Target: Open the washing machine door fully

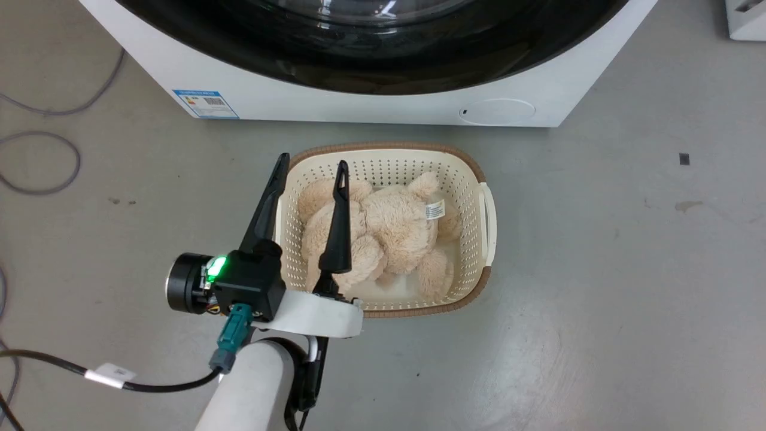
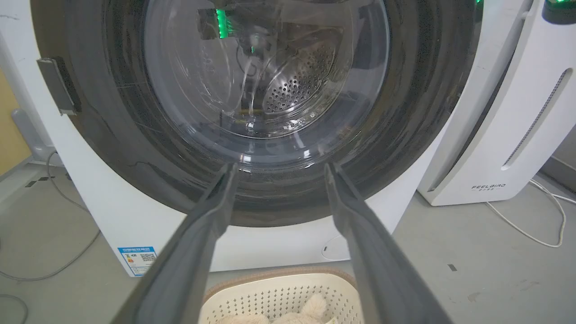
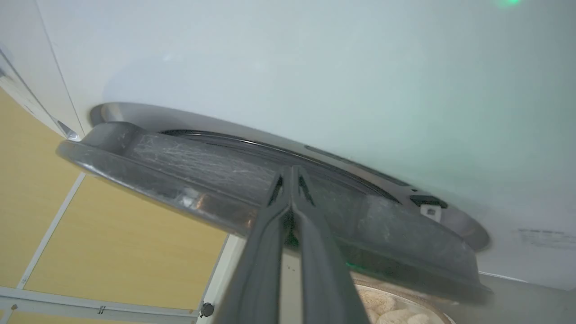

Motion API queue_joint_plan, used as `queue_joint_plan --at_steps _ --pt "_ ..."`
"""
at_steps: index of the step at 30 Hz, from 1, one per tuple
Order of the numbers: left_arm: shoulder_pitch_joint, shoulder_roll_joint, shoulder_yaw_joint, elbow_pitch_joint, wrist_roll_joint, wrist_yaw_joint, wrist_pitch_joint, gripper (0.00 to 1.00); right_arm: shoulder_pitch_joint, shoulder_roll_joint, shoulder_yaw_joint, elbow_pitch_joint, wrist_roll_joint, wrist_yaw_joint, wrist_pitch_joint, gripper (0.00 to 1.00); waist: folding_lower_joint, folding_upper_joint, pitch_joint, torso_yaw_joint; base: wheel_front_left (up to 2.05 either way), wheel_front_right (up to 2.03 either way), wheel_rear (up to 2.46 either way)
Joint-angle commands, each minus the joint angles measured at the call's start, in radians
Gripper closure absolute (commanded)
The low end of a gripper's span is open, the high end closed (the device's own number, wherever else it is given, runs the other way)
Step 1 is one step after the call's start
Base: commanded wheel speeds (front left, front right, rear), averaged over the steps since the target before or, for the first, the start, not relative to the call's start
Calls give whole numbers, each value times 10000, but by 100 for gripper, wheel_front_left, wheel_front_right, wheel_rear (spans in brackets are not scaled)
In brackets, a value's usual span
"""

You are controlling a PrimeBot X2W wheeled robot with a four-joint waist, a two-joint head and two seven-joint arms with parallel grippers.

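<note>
The washing machine door (image 1: 383, 54), glossy black, is seen at twelve o'clock, seemingly just ajar. The right end effector (image 3: 291, 173) is pressed shut, empty, tips at the door's grey rim (image 3: 157, 180). The left end effector (image 1: 312, 160) is spread wide, empty. The rim should be hooked and swung steadily outward.

Washing machine door (image 1: 371, 72) top off-frame.

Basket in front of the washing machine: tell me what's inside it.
A beige plush bear with a white tag lies inside the basket. It covers most of the bottom, so anything underneath cannot be seen.
</note>
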Motion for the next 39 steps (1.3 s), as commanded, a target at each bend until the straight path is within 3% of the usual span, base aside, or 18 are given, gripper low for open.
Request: queue_joint_plan --at_steps 1,7,12,39 --pt "-240 38 -86 -8 -82 99 -120 0 -439 -92 232 227 393 -5 223 100 -1 0 59 -3 0 0 0" --pt "-379 40 -274 30 -164 202 -245 0 -968 -238 775 430 1170 -5 1195 100 -1 0 247 -39 0 0 0" --pt "-464 41 -406 34 -233 260 -304 0 -1296 -336 745 724 1755 -6 1366 100 -1 0 343 -44 0 0 0" --pt "-492 41 -538 130 -396 295 -304 0 -968 -178 1310 835 1638 -6 2660 100 -1 0 310 -88 0 0 0"
